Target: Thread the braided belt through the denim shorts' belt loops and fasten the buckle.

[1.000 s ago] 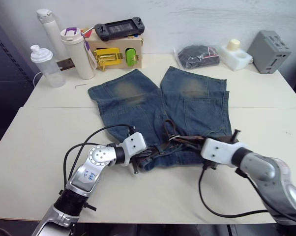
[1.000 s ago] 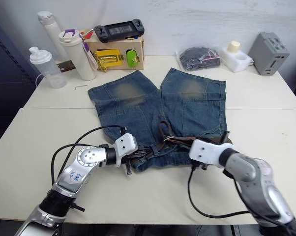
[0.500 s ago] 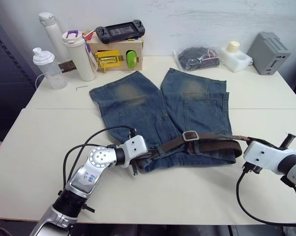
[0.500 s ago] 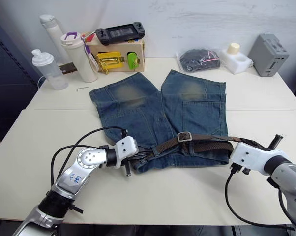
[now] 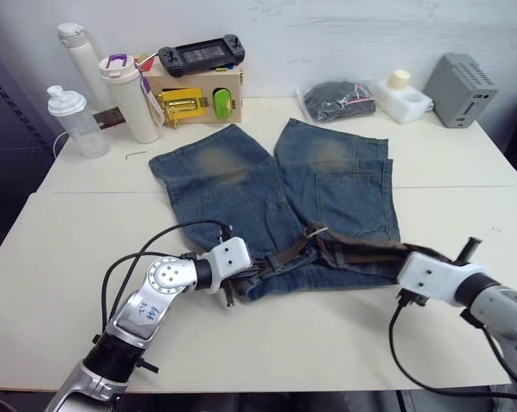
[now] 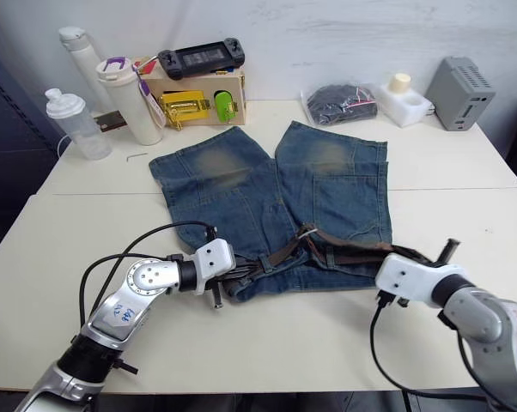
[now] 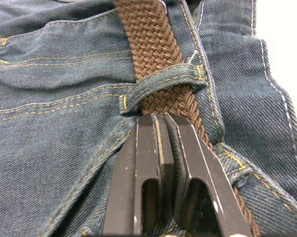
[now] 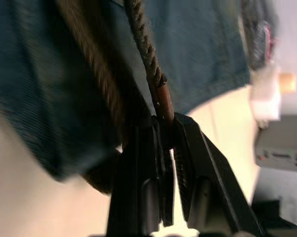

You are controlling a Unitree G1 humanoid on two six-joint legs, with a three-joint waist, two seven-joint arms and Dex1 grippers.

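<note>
The denim shorts [image 5: 241, 184] lie flat on the table with the waistband toward me. The braided belt [image 5: 361, 251] runs along the waistband, slack, and the silver buckle [image 5: 313, 230] stands up near the middle. My left gripper [image 5: 246, 273] is at the waistband's left end. In the left wrist view, that gripper [image 7: 163, 118] is shut on the denim just below one of the belt loops [image 7: 161, 81], which the belt [image 7: 148, 34] passes through. My right gripper [image 5: 410, 257] is at the waistband's right end, and it [image 8: 166, 123] is shut on the belt's leather tip [image 8: 162, 101].
At the back left stand a white bottle [image 5: 74, 51], a clear shaker [image 5: 69, 120] and a tumbler [image 5: 134, 99]. Beside them is a wooden box [image 5: 194, 94] with a game controller [image 5: 198, 56] on top. A bagged dark bundle [image 5: 336, 99], a white container [image 5: 404, 94] and a grey box [image 5: 465, 90] sit at the back right.
My right gripper pulled the belt tip far to the right until the belt was taut, then came back left, so the belt is slack. The left gripper stayed put.
</note>
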